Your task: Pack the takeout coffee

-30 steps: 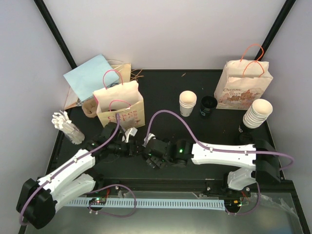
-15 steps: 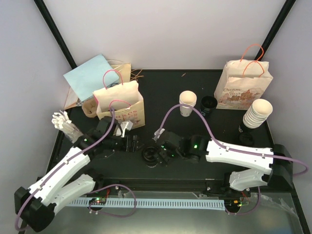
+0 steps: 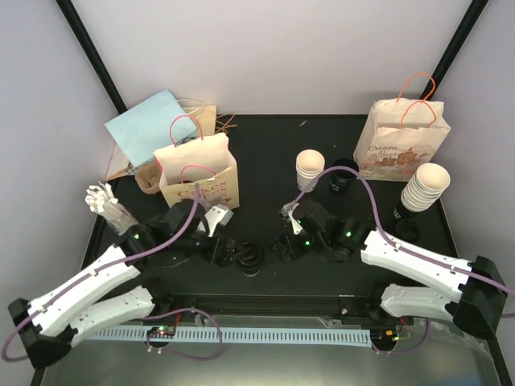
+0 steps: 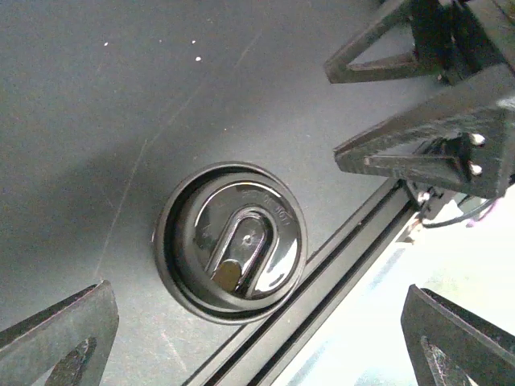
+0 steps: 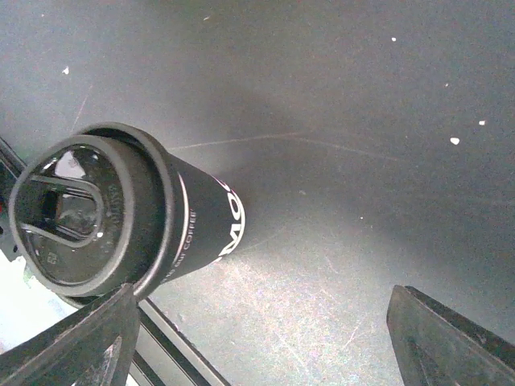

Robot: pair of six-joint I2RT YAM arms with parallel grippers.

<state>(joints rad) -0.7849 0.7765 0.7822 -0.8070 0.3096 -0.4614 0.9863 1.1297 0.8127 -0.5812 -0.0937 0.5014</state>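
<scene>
Jaws apart on left gripper [image 3: 226, 250] and right gripper [image 3: 283, 245], flanking upright lidded coffee cup [image 3: 249, 257], close beside but clear of it.

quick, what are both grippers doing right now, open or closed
left gripper: open, holding nothing
right gripper: open, holding nothing; the black lidded paper coffee cup stands ungripped between them

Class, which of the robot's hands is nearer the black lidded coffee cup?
Left. The left hand, open, is close beside the coffee cup on its left; the right hand, open, stands farther off on its right.
</scene>
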